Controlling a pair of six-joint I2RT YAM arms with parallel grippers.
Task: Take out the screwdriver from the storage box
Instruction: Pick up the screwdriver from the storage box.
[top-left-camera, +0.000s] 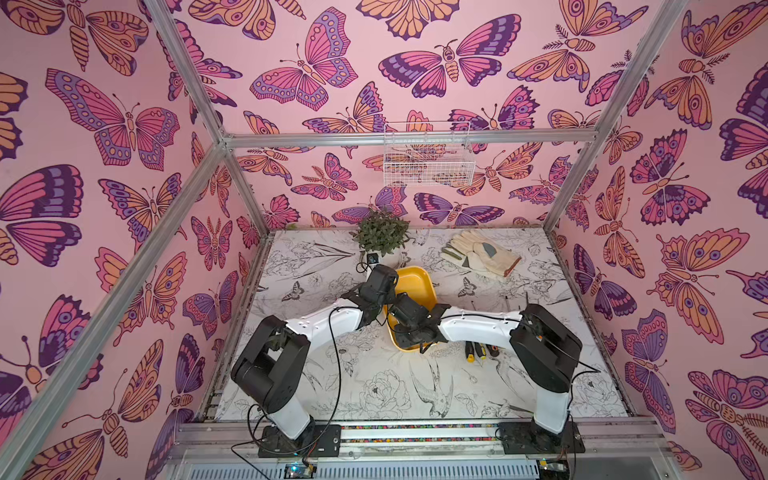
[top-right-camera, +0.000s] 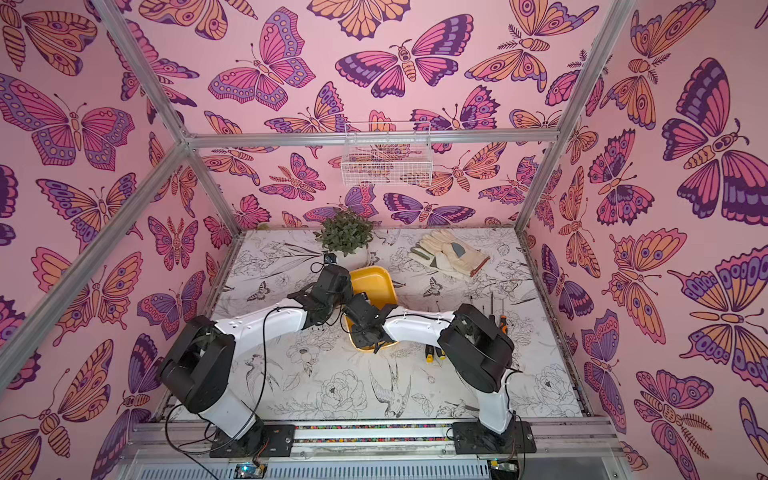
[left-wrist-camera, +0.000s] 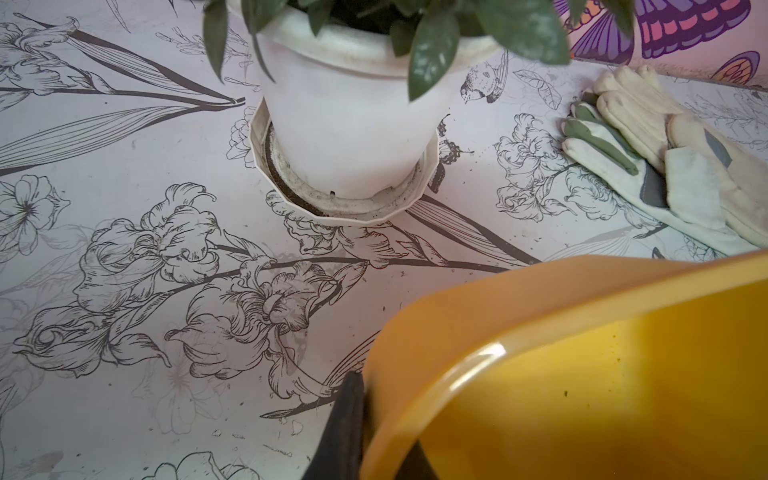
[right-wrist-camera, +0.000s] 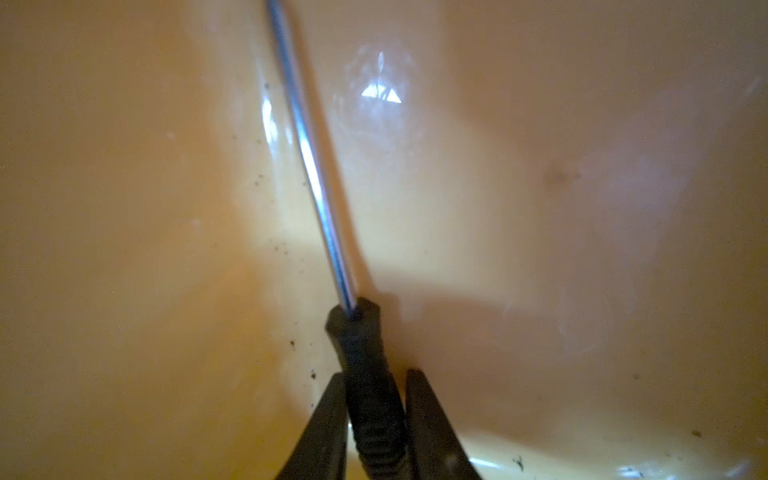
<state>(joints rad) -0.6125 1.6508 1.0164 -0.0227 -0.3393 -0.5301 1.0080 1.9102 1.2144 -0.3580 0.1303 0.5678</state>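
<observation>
Two arms met at the storage box (top-left-camera: 417, 282), which sat mid-table in front of the potted plant (top-left-camera: 380, 232). On the left, the left gripper (left-wrist-camera: 386, 419) was pressed onto the box's rim, one finger outside the wall and one inside, apparently steadying it. Inside the box lay the screwdriver (right-wrist-camera: 360, 345), its steel shaft running across the yellow floor. The right gripper (right-wrist-camera: 376, 374) was down in the box with both fingers set against the black handle just behind the shaft, pinching it. I judged the step to be the grasp itself — made, not yet lifted. The next move called for a steady lift, high enough for the shaft's tip to clear the rim, then a carry rightward to the table, where a few other tools (top-left-camera: 478, 351) lay just beside the box.
</observation>
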